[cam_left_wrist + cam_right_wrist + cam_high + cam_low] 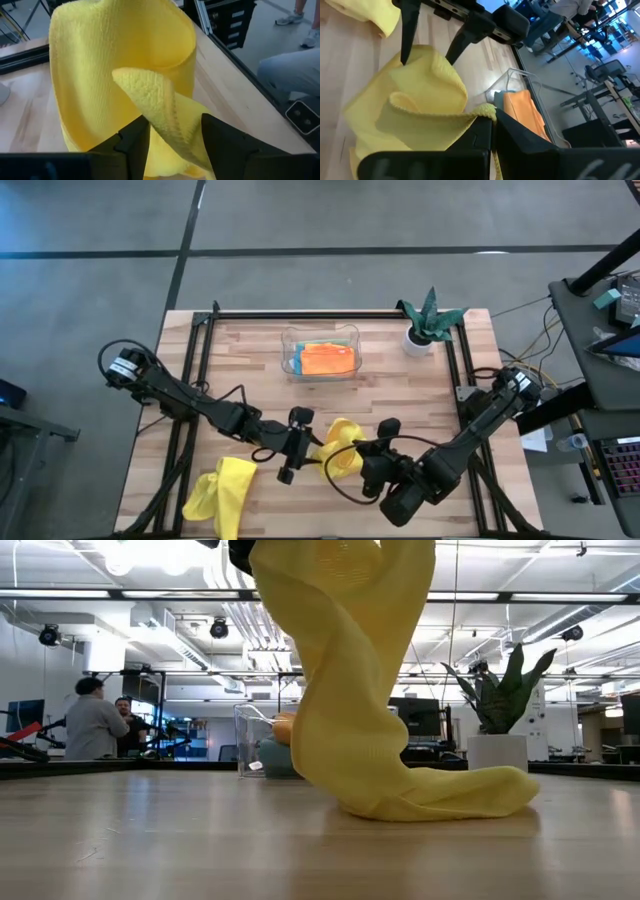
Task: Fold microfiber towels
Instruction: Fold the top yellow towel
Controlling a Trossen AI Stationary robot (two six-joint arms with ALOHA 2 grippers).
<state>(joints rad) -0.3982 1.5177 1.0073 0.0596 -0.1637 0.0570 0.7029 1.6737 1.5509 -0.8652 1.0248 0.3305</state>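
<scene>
Wooden planks make up the table point(250, 350) under me, with grey floor around it and a bright workshop behind, where two people point(100, 725) stand far off in the low view. Between my two arms, near the front middle of the table, a yellow towel point(340, 445) is lifted into a tall fold, its lower end trailing on the wood. My left gripper point(293, 450) sits at the towel's left side with its fingers point(132, 142) parted; a flap of the cloth hangs down between them, and I cannot tell whether it touches either finger. My right gripper point(372, 465) is at the towel's right side with its fingers point(480, 135) pressed together, pinching an edge of the yellow towel and holding it up. In the low view the cloth rises from the table out of the top of the picture, so the grip itself is hidden there. A second yellow towel point(220, 492) lies crumpled near the front left corner, well apart from both grippers. Toward the back of the table stands a clear plastic tray point(290, 340) holding an orange towel point(328, 358) on top of something blue point(297, 360). A small green plant in a white pot point(425, 325) stands just right of the tray, near the back right corner.
</scene>
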